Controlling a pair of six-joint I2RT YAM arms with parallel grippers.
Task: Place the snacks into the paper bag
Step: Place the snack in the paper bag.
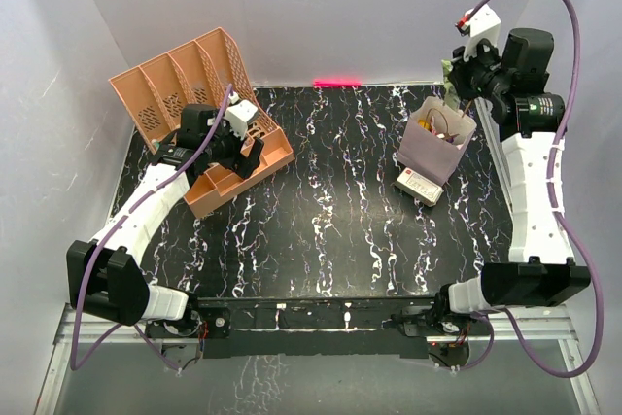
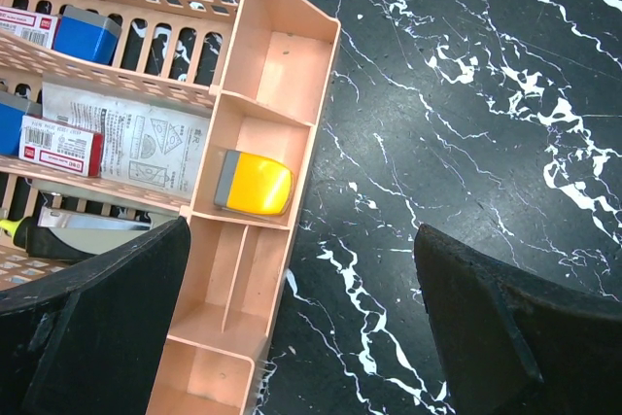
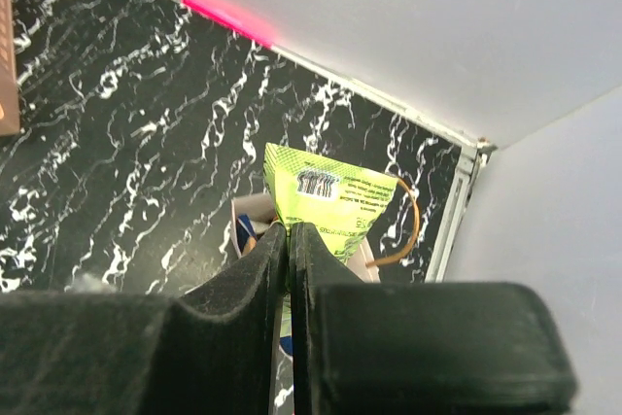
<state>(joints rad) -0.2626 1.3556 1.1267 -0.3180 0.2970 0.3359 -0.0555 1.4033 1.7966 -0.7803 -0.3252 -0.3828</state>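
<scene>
The pale lilac paper bag (image 1: 434, 148) stands upright at the back right of the black marbled table, with some snacks showing inside it. My right gripper (image 1: 457, 80) hangs just above the bag's far rim. In the right wrist view the right gripper (image 3: 290, 230) is shut on a bright green snack packet (image 3: 335, 196), which hangs over the bag's mouth (image 3: 249, 211) beside an orange cord handle (image 3: 412, 221). My left gripper (image 1: 248, 148) stands wide open over the peach organiser's front corner, and nothing lies between its fingers (image 2: 97, 328).
The peach slotted organiser (image 1: 194, 94) fills the back left and holds a yellow-and-grey item (image 2: 255, 182) plus boxes and papers. A white box with a red mark (image 1: 419, 185) lies against the bag's near side. A pink strip (image 1: 336, 82) marks the back edge.
</scene>
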